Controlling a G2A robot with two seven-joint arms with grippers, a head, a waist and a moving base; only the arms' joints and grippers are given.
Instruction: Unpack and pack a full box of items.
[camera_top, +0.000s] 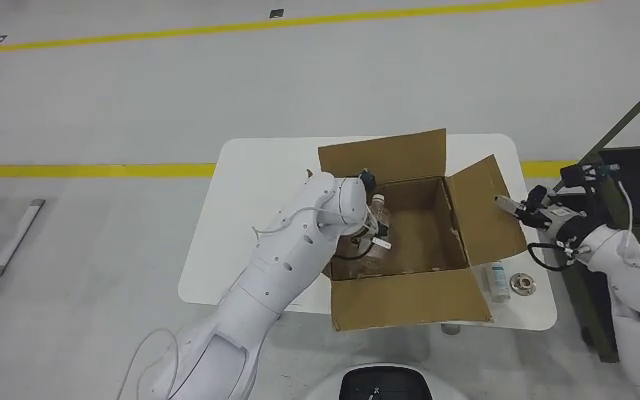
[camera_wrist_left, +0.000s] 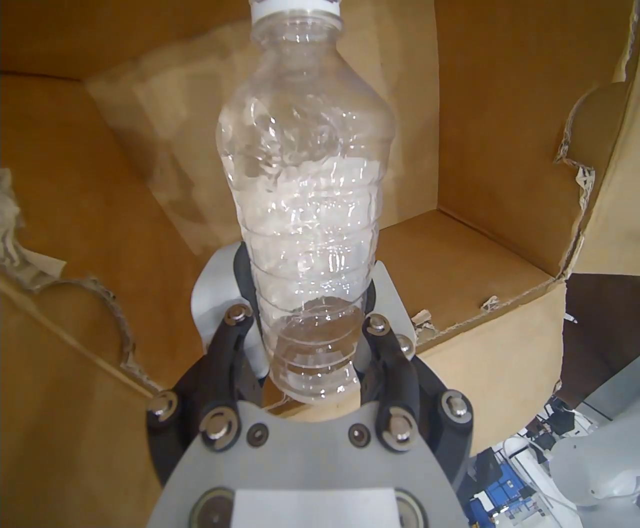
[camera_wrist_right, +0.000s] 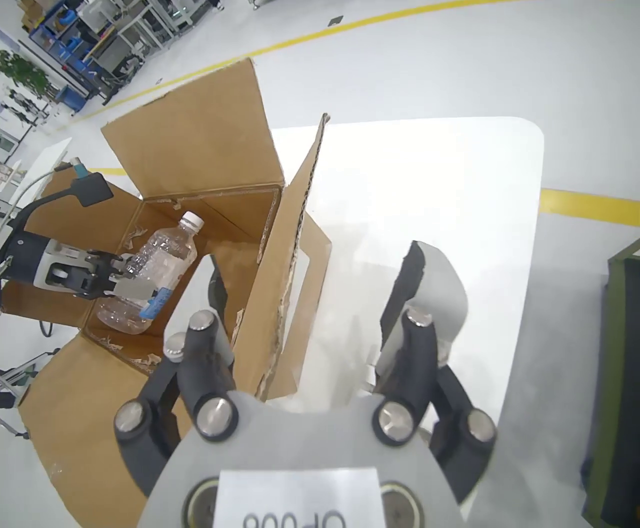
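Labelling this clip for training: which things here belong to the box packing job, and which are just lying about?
Job: cardboard box; clear bottle held in it by left gripper; small tube and metal ring beside the box, likely unpacked.
Lying about: dark green stand past the table edge.

Box (camera_top: 425, 228) top open; raised flaps (camera_top: 385, 156) wall back, right.

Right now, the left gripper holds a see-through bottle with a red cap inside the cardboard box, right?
Not quite: the cap is white, as the right wrist view shows. The left gripper does hold the bottle inside the cardboard box.
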